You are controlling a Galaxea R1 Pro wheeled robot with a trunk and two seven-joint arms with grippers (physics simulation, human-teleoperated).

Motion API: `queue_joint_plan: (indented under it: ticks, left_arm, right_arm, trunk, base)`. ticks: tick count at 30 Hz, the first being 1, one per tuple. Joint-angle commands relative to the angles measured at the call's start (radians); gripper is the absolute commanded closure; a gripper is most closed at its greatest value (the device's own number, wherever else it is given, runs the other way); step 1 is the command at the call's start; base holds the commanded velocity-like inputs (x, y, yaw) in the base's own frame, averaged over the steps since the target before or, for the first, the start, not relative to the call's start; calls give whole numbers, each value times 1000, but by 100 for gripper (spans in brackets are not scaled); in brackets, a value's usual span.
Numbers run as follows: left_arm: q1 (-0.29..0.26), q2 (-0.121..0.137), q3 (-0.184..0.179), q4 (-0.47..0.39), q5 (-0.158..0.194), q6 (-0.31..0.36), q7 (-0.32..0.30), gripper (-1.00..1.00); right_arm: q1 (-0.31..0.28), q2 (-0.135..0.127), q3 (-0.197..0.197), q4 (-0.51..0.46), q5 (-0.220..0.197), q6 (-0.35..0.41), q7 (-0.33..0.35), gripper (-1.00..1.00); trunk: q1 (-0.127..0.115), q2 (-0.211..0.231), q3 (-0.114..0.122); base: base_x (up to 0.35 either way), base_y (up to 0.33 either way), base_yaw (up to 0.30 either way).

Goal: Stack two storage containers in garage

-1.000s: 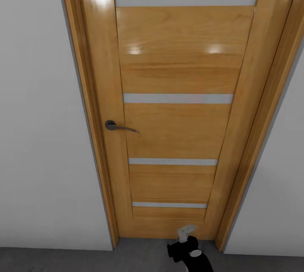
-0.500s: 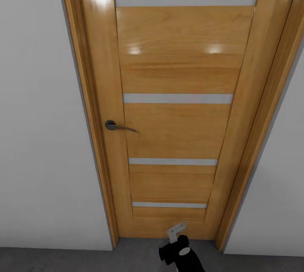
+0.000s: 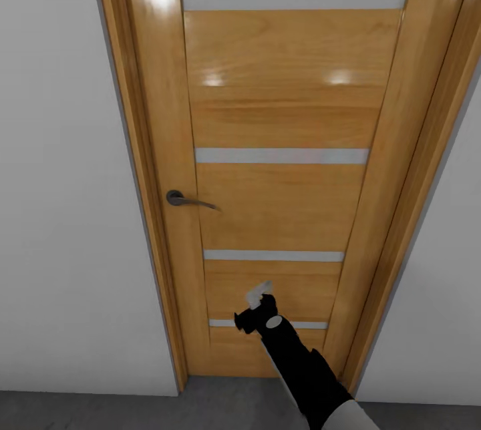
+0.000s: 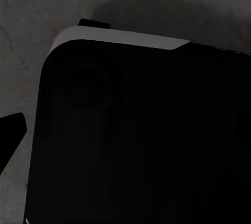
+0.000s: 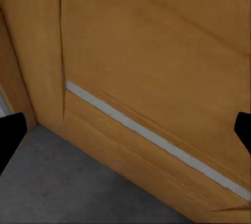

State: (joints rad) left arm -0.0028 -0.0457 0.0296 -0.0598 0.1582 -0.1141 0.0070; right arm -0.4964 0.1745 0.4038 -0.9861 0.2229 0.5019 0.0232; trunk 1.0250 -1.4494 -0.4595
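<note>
Facing a closed wooden door [image 3: 280, 149]; no bins in sight, so where they sit cannot be told from here. Judged an in-transit moment: the door blocks the way and must be opened first.

Right gripper [image 3: 258, 294] is raised in front of the door's lower panels, below and to the right of the handle [image 3: 187, 200], well apart from it. Probably reaching toward that lever. In the right wrist view its two dark fingertips [image 5: 10, 138] sit at opposite edges with door between them: jaws wide apart, holding nothing.

Left wrist view looks down at a dark body part of the robot [image 4: 136, 130] over grey floor [image 4: 31, 4]; one fingertip at the edge, jaw state cannot be told.

Around: wood frame [image 3: 137, 169], white walls [image 3: 60, 216] both sides, grey floor strip [image 3: 100, 411] at the threshold. The door opens from the left side, so the arm must cross leftward.
</note>
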Motion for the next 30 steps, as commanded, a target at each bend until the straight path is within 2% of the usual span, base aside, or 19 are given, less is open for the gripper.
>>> queue_joint_plan:
  ticks: [1,5,8,10,14,18,20,21,27,30]
  left_arm:
    - [0,0,2,0,4,-3,1,-100]
    - [0,0,1,0,4,-3,1,-100]
    - [0,0,0,0,4,-3,1,-100]
    - [0,0,0,0,3,-3,1,-100]
    - [0,-1,0,0,3,-3,1,-100]
    - [0,-1,0,0,3,-4,1,-100]
    - [0,-1,0,0,3,-4,1,-100]
    - [0,-2,0,0,3,-4,1,-100]
    - [0,-1,-1,0,3,-3,1,-100]
    - [0,0,-2,0,3,-3,1,-100]
  right_arm:
    - [-36,0,6,1,7,4,9,-100]
    - [-110,0,14,6,-31,-9,18,-100]
    - [-166,0,18,8,-87,-55,24,-100]
    - [-192,0,20,9,-102,-97,27,-100]
    - [-217,0,44,12,-113,-182,28,-100]
    - [-255,0,102,49,-116,-256,16,-100]
    - [-287,0,127,105,-117,-288,11,-100]
    - [-311,0,138,177,-118,-334,9,-100]
    - [-343,0,145,326,-117,-416,6,-100]
    - [-345,0,145,340,-118,-419,3,-100]
  trunk:
    - [0,-1,-1]
    - [0,-1,-1]
    - [0,-1,-1]
    - [0,-1,-1]
    - [0,-1,-1]
    - [0,-1,-1]
    - [0,-1,-1]
    - [0,-1,-1]
    - [0,-1,-1]
    - [0,-1,-1]
  base:
    - [0,0,0]
    - [0,0,0]
    - [0,0,0]
    - [0,0,0]
    - [0,0,0]
    - [0,0,0]
    - [0,0,0]
    - [0,0,0]
    - [60,-33,0]
    - [265,-141,0]
